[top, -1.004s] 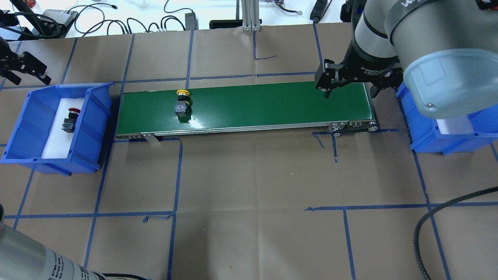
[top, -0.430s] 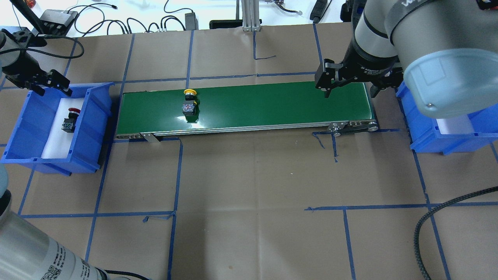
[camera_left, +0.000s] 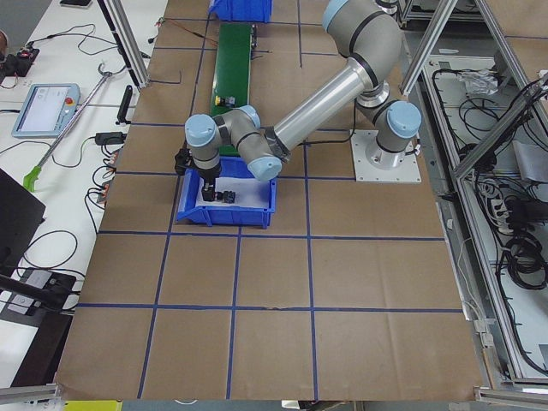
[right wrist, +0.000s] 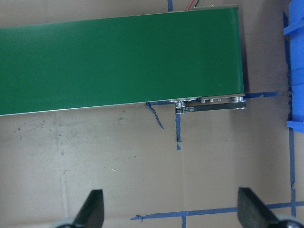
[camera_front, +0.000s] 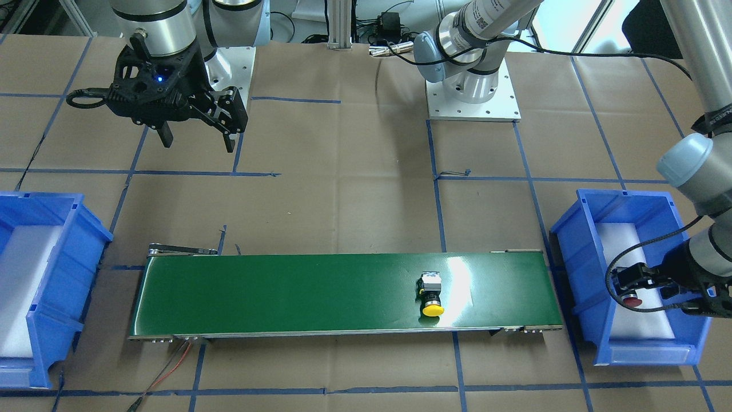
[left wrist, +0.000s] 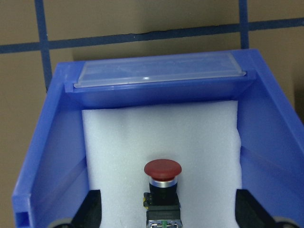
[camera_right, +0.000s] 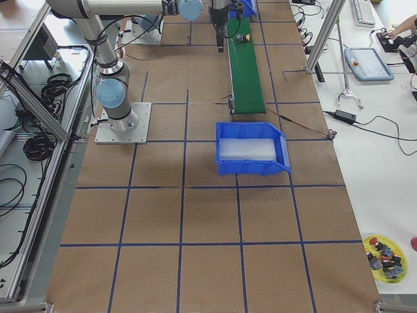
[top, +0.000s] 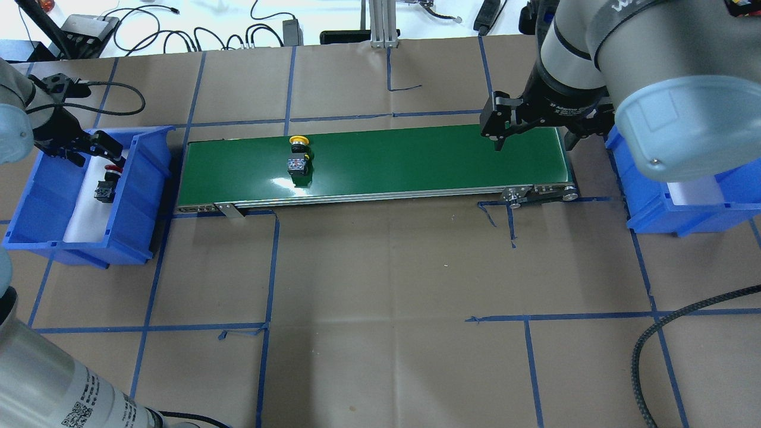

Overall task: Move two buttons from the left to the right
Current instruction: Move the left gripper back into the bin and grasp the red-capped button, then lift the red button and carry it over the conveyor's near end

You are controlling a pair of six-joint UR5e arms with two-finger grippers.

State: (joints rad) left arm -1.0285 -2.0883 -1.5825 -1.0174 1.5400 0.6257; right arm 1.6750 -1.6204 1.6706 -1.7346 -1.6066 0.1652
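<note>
The yellow button [top: 298,156] lies on its side on the green conveyor belt [top: 416,160], left of the middle; it also shows in the front view [camera_front: 432,294]. The red button [top: 107,184] lies on white foam in the left blue bin [top: 142,178]. My left gripper [top: 89,156] is open over that bin. In the left wrist view its fingers [left wrist: 90,211] stand on either side of the red button [left wrist: 163,190] without touching it. My right gripper [top: 535,139] is open and empty, hanging over the table beside the belt's right end.
The right blue bin [top: 654,205] with a white foam floor stands just past the belt's right end and shows in the front view [camera_front: 63,229]. Brown paper with blue tape lines covers the table. Cables and an aluminium post [top: 380,24] lie at the far edge.
My left gripper has come down over the left bin, above the red button. The yellow button has travelled right along the belt. My right gripper has not moved.
</note>
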